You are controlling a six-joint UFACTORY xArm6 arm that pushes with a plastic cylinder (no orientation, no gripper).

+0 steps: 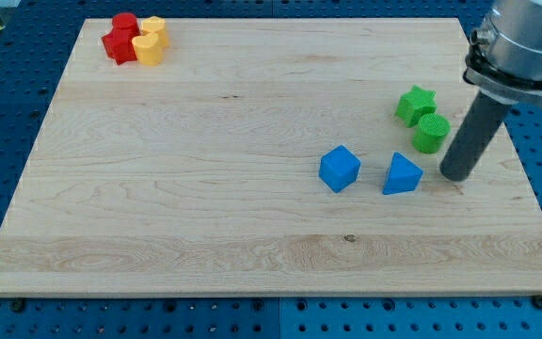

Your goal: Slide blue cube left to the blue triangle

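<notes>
The blue cube (340, 169) is seen low on the surface (205, 207), right of centre, with the blue triangle (401, 175) just to its right, apart from it. The tool is a plain rod with nothing to open or close; my tip (456, 175) is set down right of the triangle, near it. Above lie a green star (415, 104) and green cylinder (431, 133), touching. Red (119, 39) and yellow (150, 40) blocks are clustered at the top left.

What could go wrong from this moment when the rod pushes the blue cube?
My tip stands right of the blue triangular block, which lies between it and the blue cube; a straight push would shove the triangle first. Detouring upward might knock the green cylinder or green star block.
</notes>
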